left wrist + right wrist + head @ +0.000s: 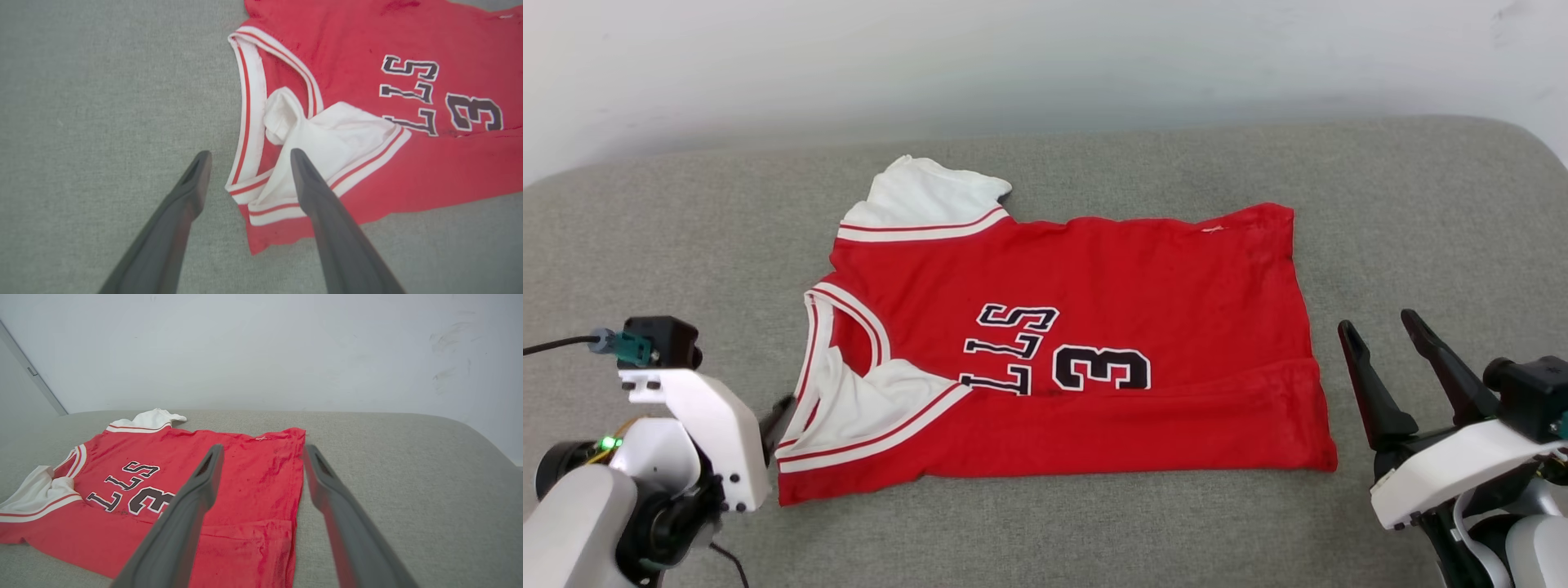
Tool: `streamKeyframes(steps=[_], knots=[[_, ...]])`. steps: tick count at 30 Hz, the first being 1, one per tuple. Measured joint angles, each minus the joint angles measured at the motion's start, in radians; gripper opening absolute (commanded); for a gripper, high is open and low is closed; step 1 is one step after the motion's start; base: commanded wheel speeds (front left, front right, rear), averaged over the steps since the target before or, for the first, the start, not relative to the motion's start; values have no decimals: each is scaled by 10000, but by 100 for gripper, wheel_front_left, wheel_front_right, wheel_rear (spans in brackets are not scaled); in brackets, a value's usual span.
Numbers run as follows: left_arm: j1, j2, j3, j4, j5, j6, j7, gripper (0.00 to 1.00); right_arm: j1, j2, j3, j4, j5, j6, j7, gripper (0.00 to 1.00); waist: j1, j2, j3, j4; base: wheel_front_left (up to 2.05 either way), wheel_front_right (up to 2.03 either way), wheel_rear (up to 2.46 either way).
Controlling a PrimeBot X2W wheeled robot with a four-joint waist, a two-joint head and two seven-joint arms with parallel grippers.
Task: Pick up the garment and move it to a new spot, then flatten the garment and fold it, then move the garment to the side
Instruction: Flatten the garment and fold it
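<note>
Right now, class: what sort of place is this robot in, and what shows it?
Likely an indoor room, perhaps a test space: a grey fabric-covered cushion like a sofa or bed, against a plain white wall, with a red garment spread on it.

Bare grey cushion (1421,204) all around the garment (1094,269); wall (1045,57) close behind.

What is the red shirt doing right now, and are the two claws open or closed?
red shirt: lying front up on the grey cushion, near long edge folded over part of the lettering, far white sleeve sticking out.
left claw: open, holding nothing, at the collar end.
right claw: open, holding nothing, beside the hem end.
</note>
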Motion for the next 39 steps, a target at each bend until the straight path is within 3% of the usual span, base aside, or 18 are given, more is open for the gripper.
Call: streamKeyframes(steps=[4,8,12,17,18,19,20,21,31,39], knots=[[511,560,-44,-970,-504,282,1469,100,210,263,-203,-566,-128,0,123,100,1,0,236,-101,0,0,0],[918,809,21,-1632,-754,748,2138,100,231,495,-286,-859,-138,0,219,100,0,0,634,-229,0,0,0],[1173,834,46,-1714,-892,1053,2328,100,220,614,-274,-913,-117,0,253,100,0,0,1062,-356,0,0,0],[1097,545,146,-1365,-1083,1074,2184,100,94,633,-295,-734,-27,0,330,100,0,0,1453,-476,0,0,0],[1047,487,138,-1260,-1104,1034,2151,96,43,627,-309,-690,-13,0,349,100,0,0,1485,-494,0,0,0],[986,405,136,-1164,-1156,982,2151,56,22,610,-336,-673,25,0,351,100,0,0,1504,-503,0,0,0],[956,366,119,-1087,-1175,899,2090,36,-2,593,-372,-654,58,0,380,100,0,0,1511,-507,0,0,0],[927,291,155,-961,-1175,861,1889,0,-10,573,-420,-642,79,0,435,100,0,0,1505,-509,0,0,0],[770,-309,217,-332,-1335,339,974,0,0,316,-1336,-585,437,0,1254,100,0,0,1201,-282,0,0,0],[646,-196,349,-1455,-895,533,428,0,-102,-309,-1503,293,1269,0,4337,100,0,0,1063,33,0,0,0]])
